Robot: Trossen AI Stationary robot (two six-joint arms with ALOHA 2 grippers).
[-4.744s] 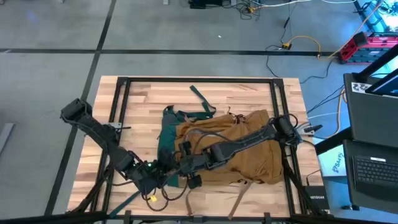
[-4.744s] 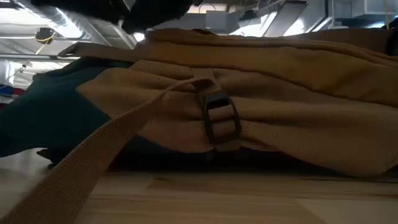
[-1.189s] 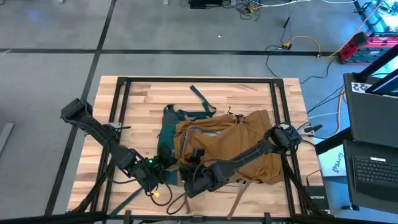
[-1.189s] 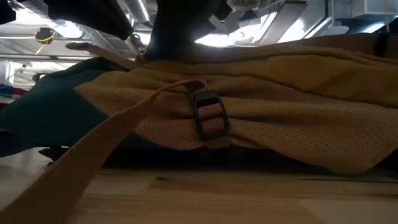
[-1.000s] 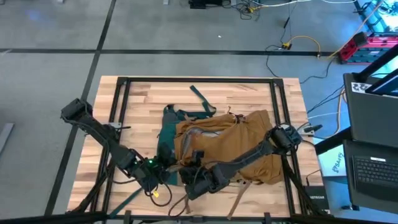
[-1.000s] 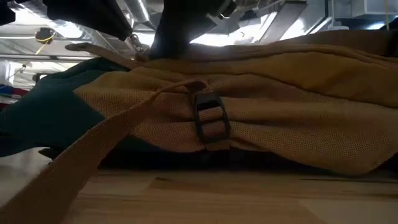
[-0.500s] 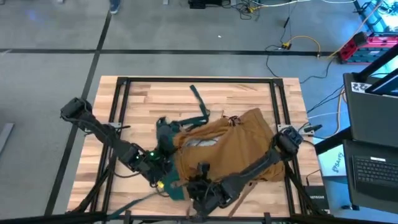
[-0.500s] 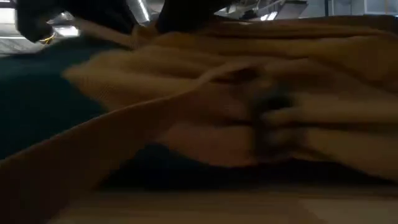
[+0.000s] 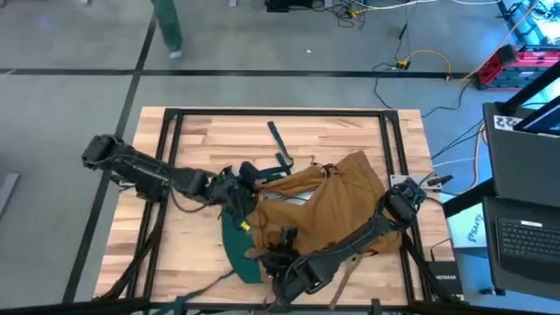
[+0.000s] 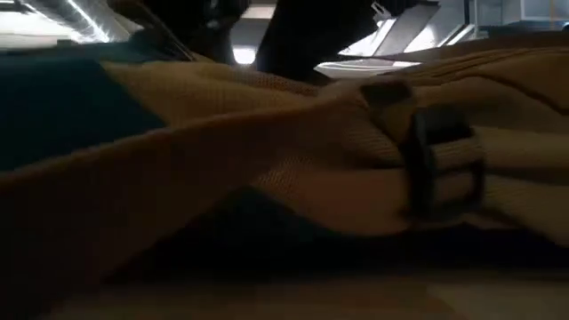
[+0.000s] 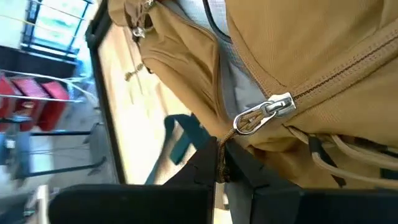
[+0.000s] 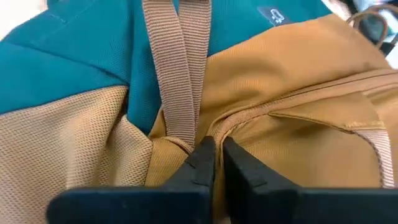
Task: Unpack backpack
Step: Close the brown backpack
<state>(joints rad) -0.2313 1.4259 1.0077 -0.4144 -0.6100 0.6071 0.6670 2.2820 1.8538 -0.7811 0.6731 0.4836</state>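
Observation:
The tan backpack (image 9: 332, 206) with its teal base (image 9: 234, 243) lies bunched up in the middle of the table and fills the low view (image 10: 267, 116). Its zip stands partly open and shows grey lining (image 11: 233, 68). My left gripper (image 9: 238, 194) is at the backpack's left side, shut on the zip's pull cord. My right gripper (image 9: 278, 262) is at the backpack's near edge, shut on tan fabric next to a webbing strap (image 12: 177, 74). My left gripper pinches the thin brown cord (image 11: 219, 163) that hangs from the silver zip puller (image 11: 264, 115) between its two fingers. The cord runs straight from the puller into the fingers. The backpack's left side is raised off the table there. My right gripper pinches a ridge of tan fabric (image 12: 208, 135) beside the zip seam, just below where the webbing strap is sewn on. It comes in from the table's near side. One layer or several, I cannot tell.
A teal strap (image 9: 278, 140) trails over the wood toward the far edge. A black frame (image 9: 280, 112) borders the table. A strap buckle (image 10: 440, 164) lies close to the low camera. A laptop (image 9: 525, 227) stands beyond the right edge. A person's legs (image 9: 168, 26) show on the floor far back.
My left gripper has gone from the near left toward the far edge, drawing the zip cord along. The backpack lies much the same way round as before, its teal base still at the left and the grey lining opening up. My right gripper has shifted toward the near edge.

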